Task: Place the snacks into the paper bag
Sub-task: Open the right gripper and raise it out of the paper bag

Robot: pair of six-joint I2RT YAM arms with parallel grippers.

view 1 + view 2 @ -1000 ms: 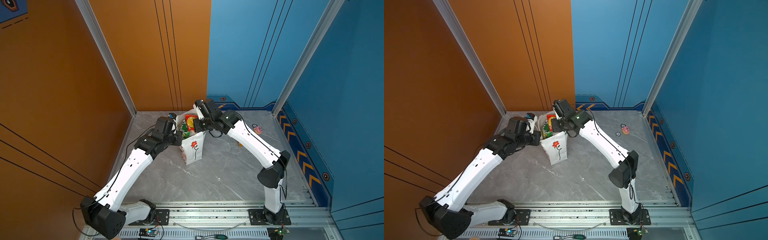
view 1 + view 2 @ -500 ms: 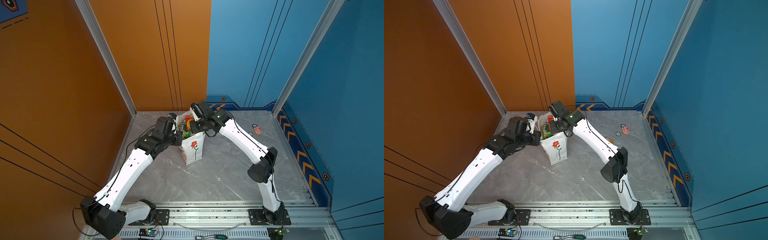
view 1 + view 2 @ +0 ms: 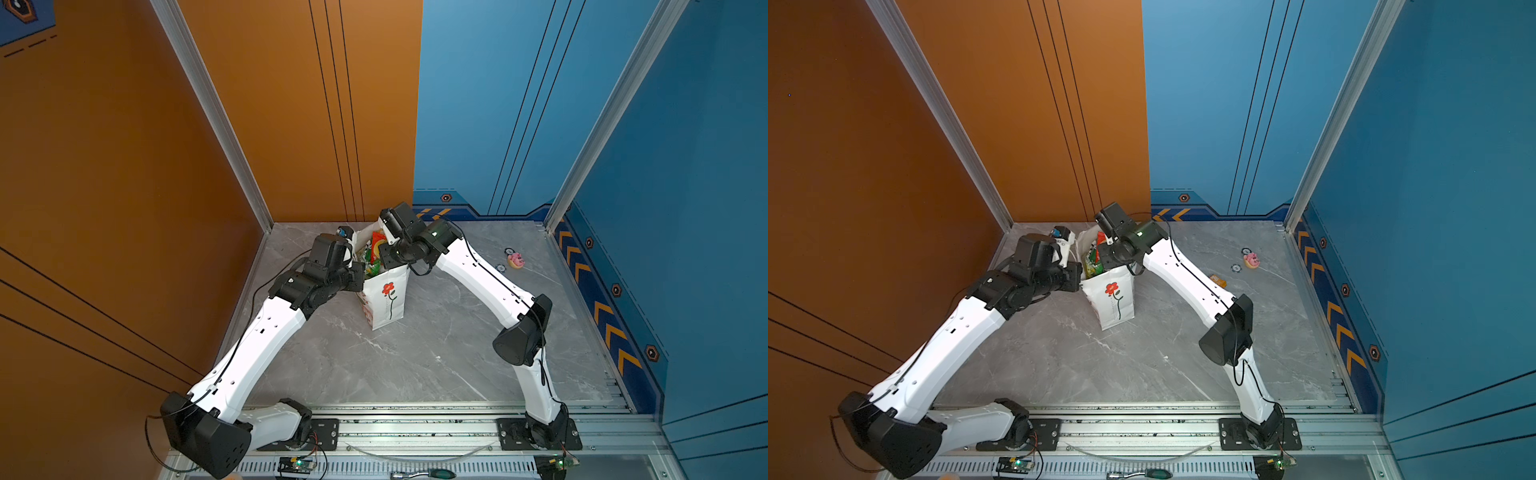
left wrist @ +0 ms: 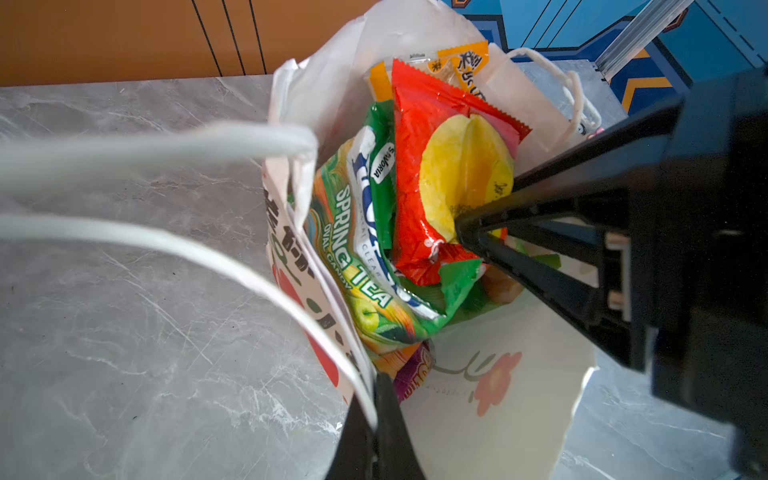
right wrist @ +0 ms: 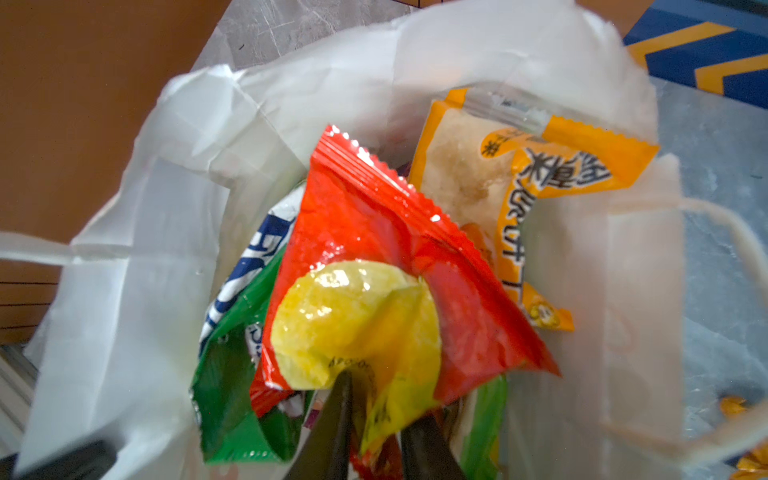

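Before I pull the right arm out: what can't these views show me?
- Right gripper, whether it holds the red packet: right wrist view, fingers blurred, cut by the frame edge.
- Lower contents of the paper bag: both wrist views, covered by the top packets.
- Orange packet on the table: a top view, too small to read.

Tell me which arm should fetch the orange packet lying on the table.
Right, most likely. The orange packet lies beside the right arm, while the jaws of the left arm are shut on the cord handle of the paper bag.
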